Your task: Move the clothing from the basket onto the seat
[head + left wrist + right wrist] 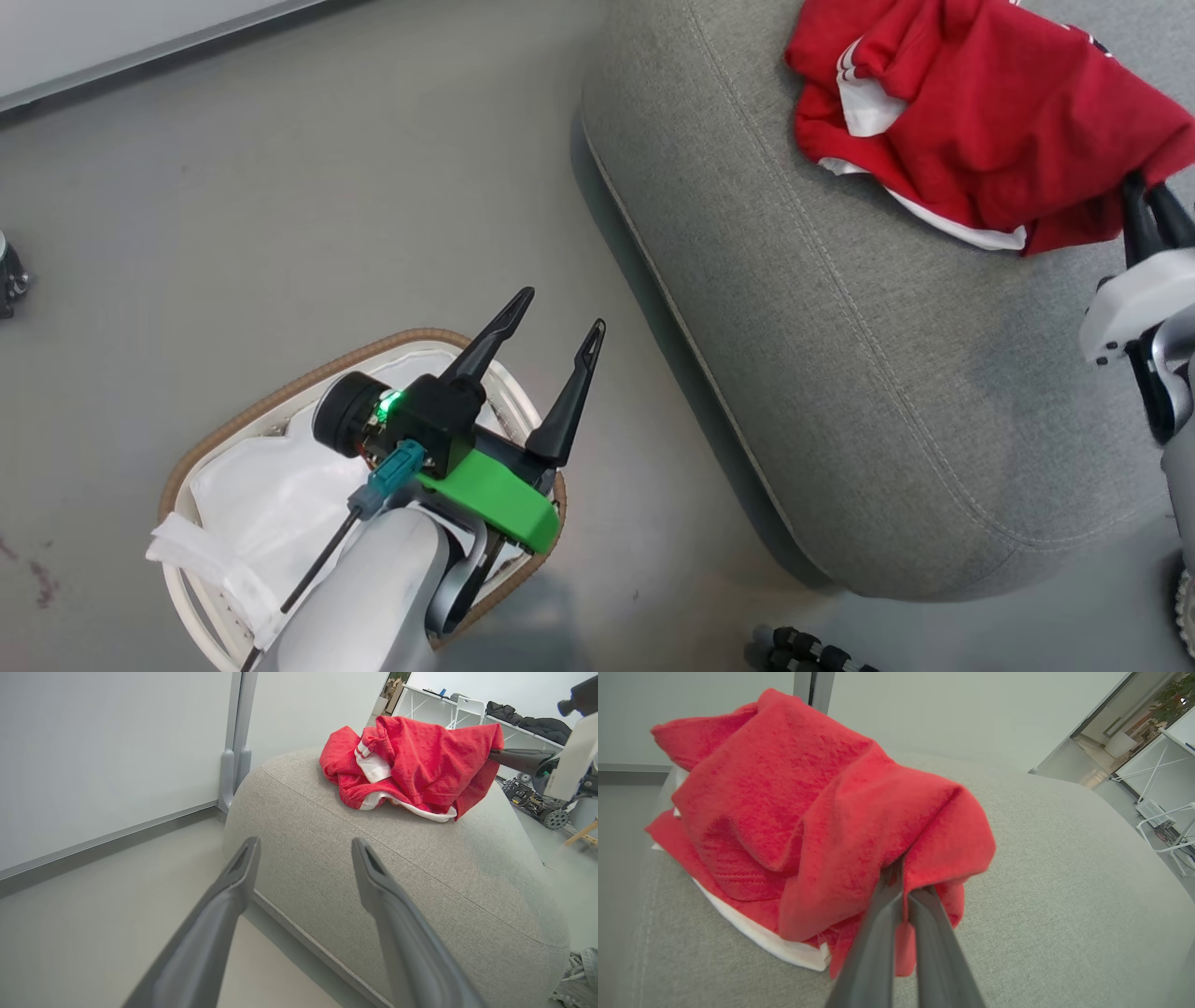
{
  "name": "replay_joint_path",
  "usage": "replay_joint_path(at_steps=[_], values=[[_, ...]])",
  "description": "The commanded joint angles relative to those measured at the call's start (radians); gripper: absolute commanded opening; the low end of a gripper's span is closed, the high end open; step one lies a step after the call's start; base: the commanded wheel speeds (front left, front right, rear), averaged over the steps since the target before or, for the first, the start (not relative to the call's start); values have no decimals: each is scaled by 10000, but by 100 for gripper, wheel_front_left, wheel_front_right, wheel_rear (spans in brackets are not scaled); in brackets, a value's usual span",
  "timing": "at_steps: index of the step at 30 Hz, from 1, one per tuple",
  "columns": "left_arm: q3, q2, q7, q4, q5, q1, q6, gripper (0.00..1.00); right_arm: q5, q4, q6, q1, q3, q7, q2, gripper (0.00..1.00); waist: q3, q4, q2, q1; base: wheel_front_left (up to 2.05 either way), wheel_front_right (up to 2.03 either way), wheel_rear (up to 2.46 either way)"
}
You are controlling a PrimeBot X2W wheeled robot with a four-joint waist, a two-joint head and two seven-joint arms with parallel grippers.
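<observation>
One grey seat [840, 373] and one heap of red clothing [980, 121] at 1 o'clock in the head view, its garments uncountable. One basket [422, 334] holding one white liner [271, 485] at 7 o'clock. Two grippers: left gripper [562, 308], right gripper [1146, 191].

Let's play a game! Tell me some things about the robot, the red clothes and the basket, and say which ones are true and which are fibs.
1. The red clothing lies on the grey seat. True.
2. The left pincer is squeezing cloth. False: it is open and holds nothing.
3. The right pincer is shut on the red clothing. True.
4. The basket stands on the seat. False: it stands on the floor beside the seat.
</observation>
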Motion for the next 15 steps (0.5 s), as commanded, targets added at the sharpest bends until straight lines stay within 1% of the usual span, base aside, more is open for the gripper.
replay_joint_path(at_steps=[1, 2, 3, 4, 10, 15], values=[[53, 85, 7, 13, -1, 26, -37, 100, -50, -59, -14, 240, -192, -5, 26, 0, -150, -26, -1, -1, 0, 0, 0], [82, 82, 7, 28, -6, 40, -37, 100, -80, -166, -14, 446, -369, -5, 114, 15, -210, -48, -1, -1, 0, 0, 0], [115, 67, 7, 38, -8, 49, -37, 100, -126, -267, -14, 593, -530, -5, 177, 49, -271, -67, -1, -1, 0, 0, 0], [137, 28, 7, 46, 2, 68, -37, 100, -170, -370, -14, 801, -741, -5, 268, 100, -347, -85, -1, -1, 0, 0, 0], [316, -256, 7, 119, -36, 330, -38, 100, -384, -1122, -14, 1797, -1569, -5, 599, 100, -947, -153, -1, -1, 0, 0, 0], [525, -475, 9, 122, -25, 644, -38, 100, -368, -1899, -14, 2665, -1816, -6, 807, 100, -1499, -203, -1, -1, 0, 0, 0]])
